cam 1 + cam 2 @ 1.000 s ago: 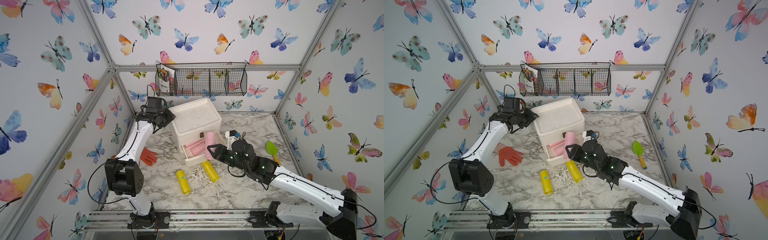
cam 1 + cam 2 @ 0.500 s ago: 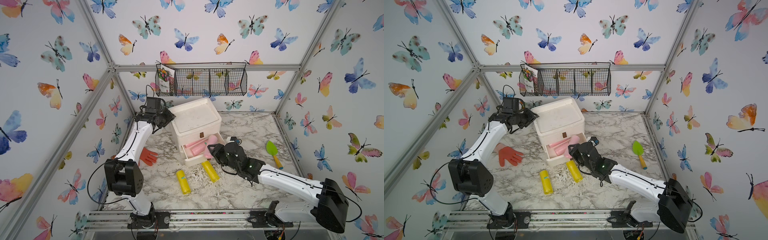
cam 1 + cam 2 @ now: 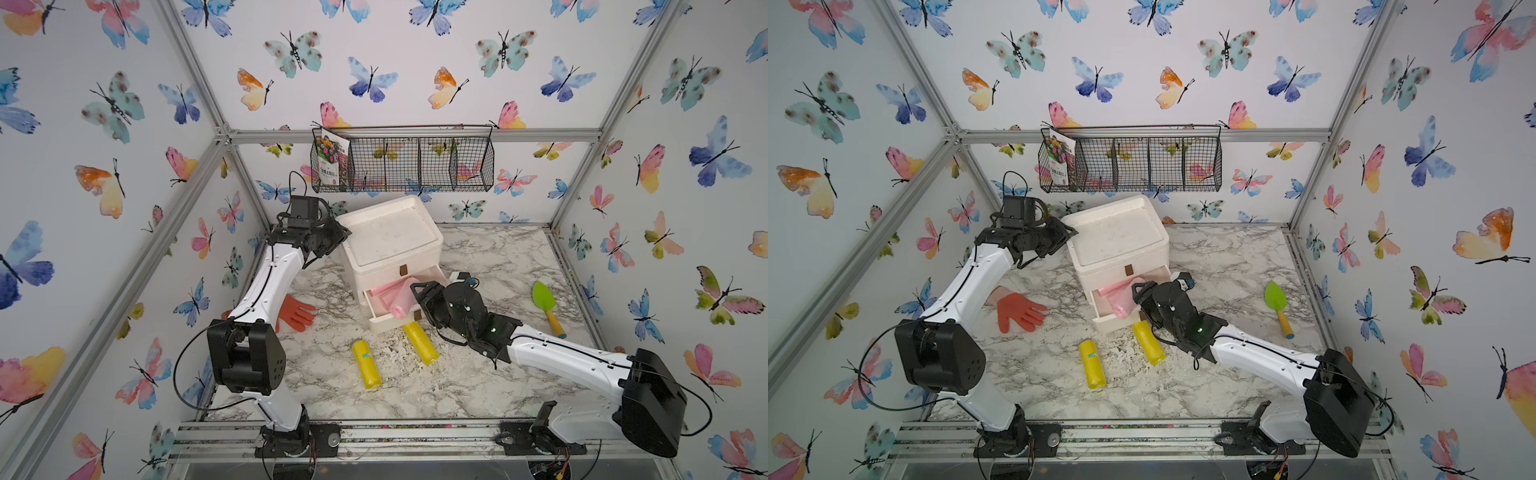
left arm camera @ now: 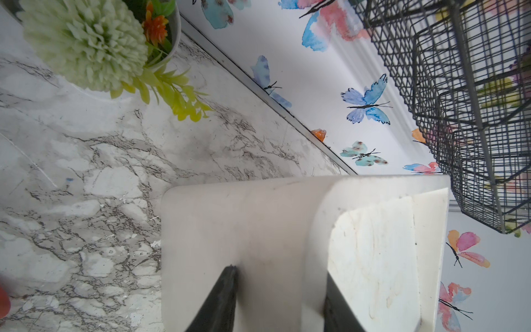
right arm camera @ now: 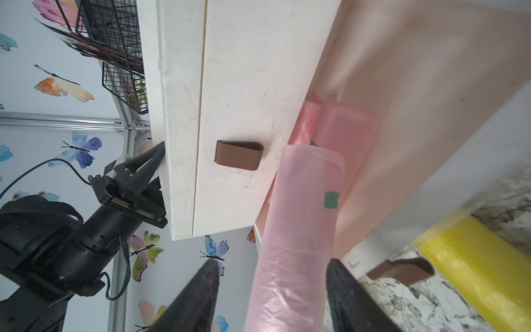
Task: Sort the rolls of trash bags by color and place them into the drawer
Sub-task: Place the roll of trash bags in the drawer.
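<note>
On the marble worktop (image 3: pixel 478 266) the white cabinet (image 3: pixel 386 237) stands toward the far side. Its upper drawer (image 3: pixel 395 266) is closed and its lower drawer (image 3: pixel 390 322) is pulled out toward the near side. The pink part of the sort looks almost finished. The right wrist view shows three pink rolls inside the open drawer: two (image 5: pixel 344 129) lie deeper in, and a third pink roll (image 5: pixel 298 230) rests on top of them, slanting toward the drawer's front. The right gripper (image 5: pixel 271 264) reaches in from the near right. Its jaws are spread on either side of that third roll, with a clear gap on at least one side, so the roll seems to be let go rather than pinched. The left gripper (image 4: pixel 281 271) is at the cabinet's far left corner with its jaws closed over the raised top rim, probably to hold the cabinet steady. Both yellow rolls are left to do and lie on the worktop. One yellow roll (image 3: pixel 422 343) has its far end right at the drawer front, and the other yellow roll (image 3: pixel 367 364) lies just left of it and slightly nearer. No green rolls can be seen in any view, and whether they are in the closed upper drawer cannot be told. The green trowel (image 3: pixel 544 297) on the right and the orange glove (image 3: pixel 296 311) on the left are not part of the sort.
</note>
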Available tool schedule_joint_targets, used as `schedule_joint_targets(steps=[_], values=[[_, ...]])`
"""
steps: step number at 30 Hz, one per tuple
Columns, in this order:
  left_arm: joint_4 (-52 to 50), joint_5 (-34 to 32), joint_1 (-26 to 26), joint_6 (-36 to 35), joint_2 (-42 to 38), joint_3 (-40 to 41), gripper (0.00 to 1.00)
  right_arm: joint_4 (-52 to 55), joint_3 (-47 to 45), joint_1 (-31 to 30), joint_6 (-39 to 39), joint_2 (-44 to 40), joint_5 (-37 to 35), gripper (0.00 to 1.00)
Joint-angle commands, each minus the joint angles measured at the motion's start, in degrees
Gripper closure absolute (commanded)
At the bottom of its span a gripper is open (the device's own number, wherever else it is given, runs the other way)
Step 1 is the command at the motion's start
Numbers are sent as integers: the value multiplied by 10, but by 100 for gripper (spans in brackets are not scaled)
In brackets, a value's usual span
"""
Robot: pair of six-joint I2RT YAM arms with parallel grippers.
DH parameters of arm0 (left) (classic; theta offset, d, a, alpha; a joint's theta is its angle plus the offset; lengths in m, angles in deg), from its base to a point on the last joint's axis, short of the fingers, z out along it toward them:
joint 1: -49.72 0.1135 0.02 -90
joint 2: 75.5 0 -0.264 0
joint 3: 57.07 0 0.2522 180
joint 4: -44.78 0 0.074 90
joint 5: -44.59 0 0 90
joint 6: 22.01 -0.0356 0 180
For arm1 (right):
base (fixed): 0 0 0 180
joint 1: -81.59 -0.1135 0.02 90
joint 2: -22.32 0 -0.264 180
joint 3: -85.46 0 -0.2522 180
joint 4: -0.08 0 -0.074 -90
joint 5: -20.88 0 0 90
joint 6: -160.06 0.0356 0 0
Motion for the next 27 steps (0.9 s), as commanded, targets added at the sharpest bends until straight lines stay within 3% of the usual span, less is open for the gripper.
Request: schedule_joint_targets(steps=[1,12,17,27], values=[[-40,36,1,9,-5,16,61,-20,23,4,-24,6,10,37],[-39,36,1,11,-3,18,61,-16,110,4,-140,63,104,42],[-40,35,1,11,-3,18,61,-38,144,4,-144,113,165,43],[-41,32,1,10,-2,18,61,-55,143,4,-140,176,175,44]])
